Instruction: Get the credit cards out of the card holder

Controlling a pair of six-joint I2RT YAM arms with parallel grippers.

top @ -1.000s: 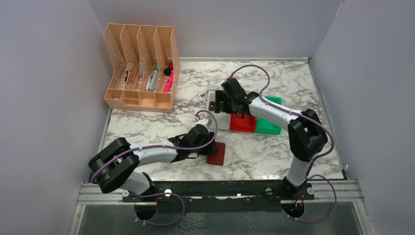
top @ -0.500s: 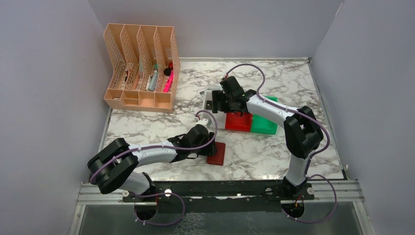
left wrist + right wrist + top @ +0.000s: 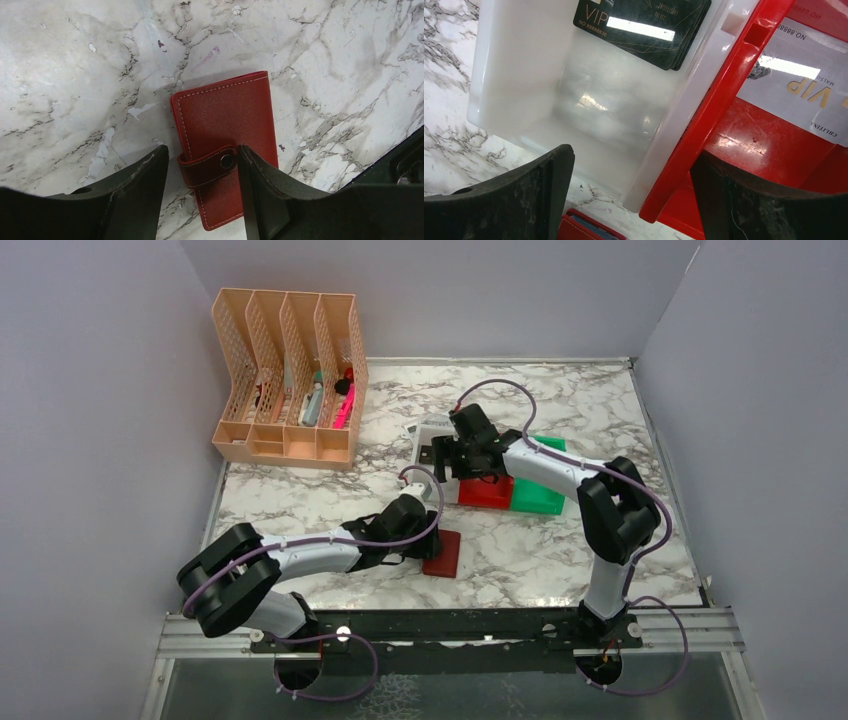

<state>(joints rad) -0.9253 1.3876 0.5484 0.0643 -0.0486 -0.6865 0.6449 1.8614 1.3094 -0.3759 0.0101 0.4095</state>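
Where the two arms are bolted at the near edge of the counter, we start with the left arm, which lies low and reaches rightward to the card holder. The holder rests flat on the marble, near the middle of the counter's near half. From the left wrist we see the dark red holder closed, pale stitching along its edge, its strap wrapped over one long side and fastened with a round snap. The left jaws stand partly open and straddle that strap, one finger over bare marble beside the holder, the other over its cover. We cannot tell whether either finger touches the leather. Just beyond the holder, three bins sit side by side: a white bin, a red bin and a green bin. The right arm stretches leftward across the green and red ones, and the right jaws hang over the white bin, spread wide and holding nothing. From the right wrist we see black credit cards stacked in the white bin and a pale credit card printed VIP in the red bin. At the far left stands a peach organizer with pens in its slots.
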